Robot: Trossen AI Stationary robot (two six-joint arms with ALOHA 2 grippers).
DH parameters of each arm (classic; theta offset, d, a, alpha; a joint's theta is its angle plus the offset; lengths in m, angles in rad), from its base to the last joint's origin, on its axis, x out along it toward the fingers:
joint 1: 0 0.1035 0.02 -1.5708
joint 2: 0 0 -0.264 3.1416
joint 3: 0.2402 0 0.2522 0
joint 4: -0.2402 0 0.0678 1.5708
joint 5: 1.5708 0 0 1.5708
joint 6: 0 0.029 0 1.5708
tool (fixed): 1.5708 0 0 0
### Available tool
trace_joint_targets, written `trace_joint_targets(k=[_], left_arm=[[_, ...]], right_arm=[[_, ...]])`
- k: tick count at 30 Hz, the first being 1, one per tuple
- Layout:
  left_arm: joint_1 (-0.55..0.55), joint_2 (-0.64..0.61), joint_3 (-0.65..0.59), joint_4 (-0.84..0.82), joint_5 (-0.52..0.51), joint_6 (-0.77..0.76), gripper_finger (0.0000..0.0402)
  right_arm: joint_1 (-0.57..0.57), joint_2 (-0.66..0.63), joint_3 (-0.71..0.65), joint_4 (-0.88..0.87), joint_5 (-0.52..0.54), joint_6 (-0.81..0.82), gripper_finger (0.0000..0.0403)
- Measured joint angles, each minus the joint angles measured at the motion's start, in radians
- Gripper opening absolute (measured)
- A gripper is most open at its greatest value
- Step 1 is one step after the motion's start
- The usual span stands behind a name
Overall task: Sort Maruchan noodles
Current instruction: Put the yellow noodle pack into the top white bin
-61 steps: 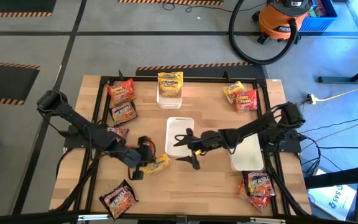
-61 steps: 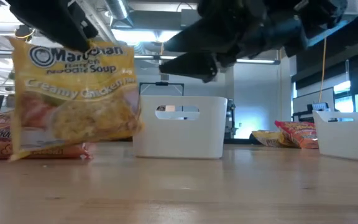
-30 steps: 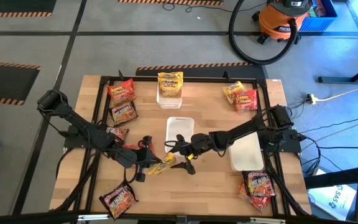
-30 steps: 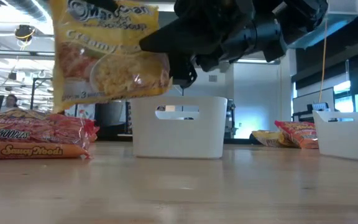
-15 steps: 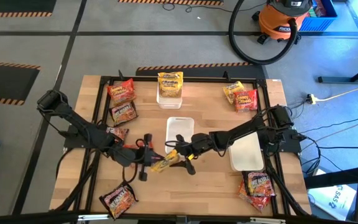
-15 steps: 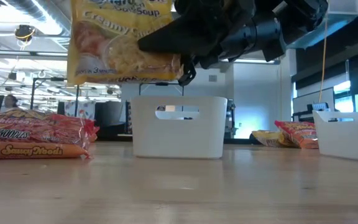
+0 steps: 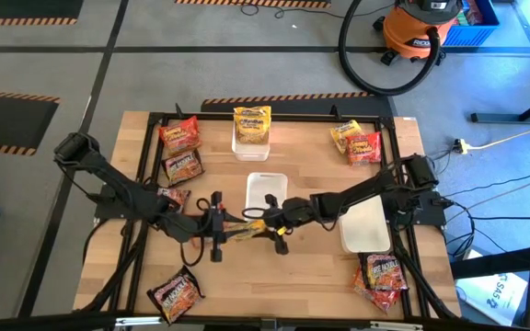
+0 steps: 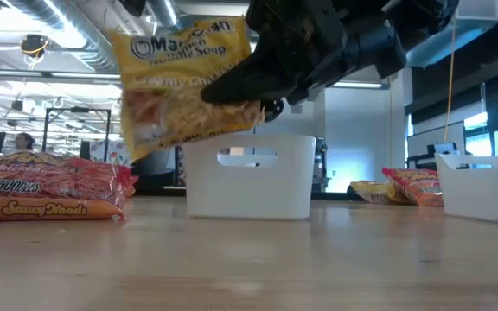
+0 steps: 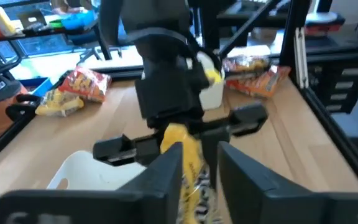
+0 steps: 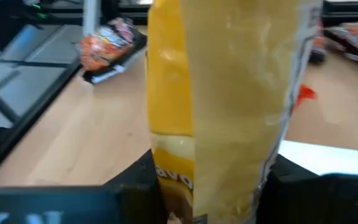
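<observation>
High view: mid-bench handoff. A crinkly yellow plastic Maruchan noodle packet (image 7: pixel 245 230) hangs above the wooden bench (image 7: pixel 311 276) between the left gripper (image 7: pixel 219 228) and right gripper (image 7: pixel 279 226), just in front of the empty white rectangular centre tray (image 7: pixel 267 188). Sorting looks barely begun: one yellow packet in the white rear tray (image 7: pixel 251 147); red-orange packets (image 7: pixel 181 152) loose at rear left, a mixed pair (image 7: pixel 357 142) rear right, more at the front corners (image 7: pixel 175 292), (image 7: pixel 382 271). A third white tray (image 7: pixel 366 225) sits under the right arm.

Low view: packet (image 8: pixel 188 82) is airborne, well clear of the bench; right fingers pinch its edge. Red-orange packets (image 8: pixel 46 186) lie left; nothing blocks the tray (image 8: pixel 249 173) behind.

Left wrist view: left fingers (image 9: pixel 160 180) stand parted either side of the packet (image 9: pixel 188 162); contact unclear, grip appears loosened.

Right wrist view: right fingers (image 10: pixel 135 186) closed on the packet (image 10: pixel 222 93), which fills the frame.
</observation>
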Motion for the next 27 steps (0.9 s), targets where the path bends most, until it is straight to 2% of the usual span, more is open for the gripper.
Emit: trace_joint_targets(k=[7,10,16,20,27], left_arm=[[0.034,-0.016,0.001,-0.008,0.008,-0.029,0.0212],[0.056,-0.015,0.000,-0.004,-0.018,-0.036,0.0241],[0.077,-0.015,0.000,-0.005,-0.003,-0.108,0.0252],[0.087,-0.015,0.000,-0.010,0.091,-0.091,0.0251],[0.175,0.002,0.000,-0.123,0.275,-0.217,0.0268]], right_arm=[[0.000,-0.040,0.000,-0.066,0.055,-0.034,0.0112],[0.000,-0.044,0.000,-0.072,0.056,-0.044,0.0114],[0.000,-0.044,0.000,-0.083,0.088,-0.049,0.0122],[0.000,-0.044,0.000,-0.082,0.087,-0.049,0.0117],[0.000,-0.044,0.000,-0.081,0.087,-0.050,0.0119]])
